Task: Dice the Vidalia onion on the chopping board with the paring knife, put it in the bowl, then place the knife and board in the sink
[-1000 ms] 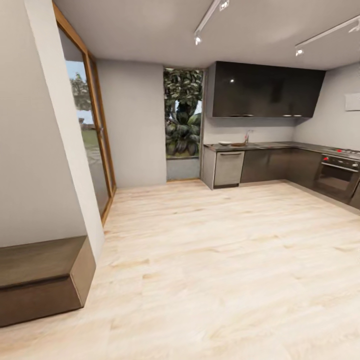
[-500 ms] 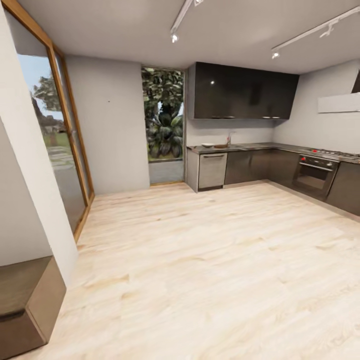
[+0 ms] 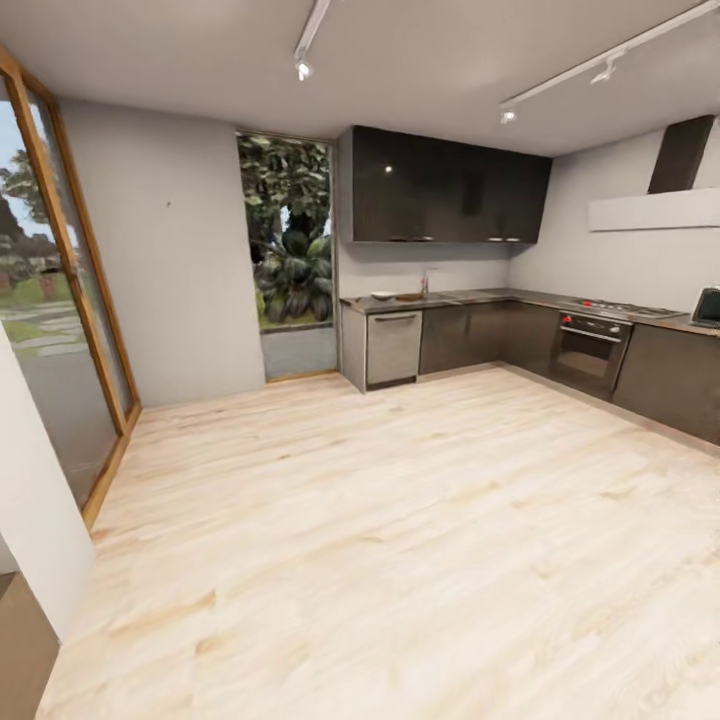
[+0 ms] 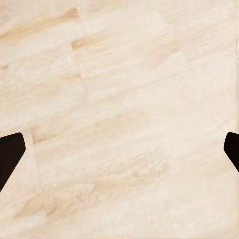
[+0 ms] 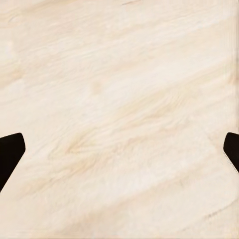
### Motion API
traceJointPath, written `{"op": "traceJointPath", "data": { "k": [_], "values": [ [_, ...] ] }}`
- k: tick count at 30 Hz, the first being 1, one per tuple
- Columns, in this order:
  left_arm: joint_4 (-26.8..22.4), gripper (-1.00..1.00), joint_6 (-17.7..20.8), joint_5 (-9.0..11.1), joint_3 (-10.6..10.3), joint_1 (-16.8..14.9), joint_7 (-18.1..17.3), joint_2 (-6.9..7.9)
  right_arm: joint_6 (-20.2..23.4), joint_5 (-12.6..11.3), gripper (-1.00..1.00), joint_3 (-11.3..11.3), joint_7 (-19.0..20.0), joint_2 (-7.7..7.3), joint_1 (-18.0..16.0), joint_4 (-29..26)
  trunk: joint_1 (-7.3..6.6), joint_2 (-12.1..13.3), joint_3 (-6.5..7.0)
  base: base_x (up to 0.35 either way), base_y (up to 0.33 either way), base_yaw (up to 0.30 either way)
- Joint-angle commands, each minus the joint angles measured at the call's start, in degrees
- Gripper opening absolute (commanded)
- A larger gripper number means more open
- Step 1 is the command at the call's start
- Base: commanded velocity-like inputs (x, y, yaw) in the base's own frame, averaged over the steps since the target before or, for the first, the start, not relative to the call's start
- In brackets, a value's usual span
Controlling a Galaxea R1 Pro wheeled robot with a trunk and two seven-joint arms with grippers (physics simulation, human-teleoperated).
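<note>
Ahead, the grey table (image 3: 480,296) (glossy, above dark cabinet fronts) carries the tiny white bowl (image 3: 382,295) near its left end. Both tools, left (image 4: 119,154) and right (image 5: 119,154), hang spread wide over pale grained plank floor (image 3: 400,520).

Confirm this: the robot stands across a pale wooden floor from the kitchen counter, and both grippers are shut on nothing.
Not quite. Both wrist views show the left gripper and right gripper open, over the wooden floor. The kitchen counter is indeed far off.

pale matt wood-plank floor (image 3: 400,520); glossy dark wall cabinets (image 3: 445,190) at one o'clock; brushed metal dishwasher front (image 3: 393,347).
</note>
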Motion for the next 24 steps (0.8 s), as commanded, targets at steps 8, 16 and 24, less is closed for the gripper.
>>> {"op": "traceJointPath", "data": {
  "k": [8,16,24],
  "values": [
    [0.0,1.00,-0.1,0.1,0.0,0.0,0.1,0.00,-0.2,0.0,1.00,0.1,0.0,-0.02,0.0,0.0,0.04,0.0,0.26,0.333,0.000,-0.129],
    [0.0,1.00,-0.1,0.1,0.0,0.0,0.1,0.00,-0.2,0.0,1.00,0.1,0.0,-0.02,-0.1,0.0,0.04,0.0,0.45,0.333,0.000,-0.049],
    [0.0,1.00,-0.1,0.1,0.0,0.0,0.1,0.00,-0.2,0.0,1.00,0.1,0.0,-0.01,-0.1,0.0,0.04,0.0,0.51,0.333,0.000,-0.003]
  ]
}}
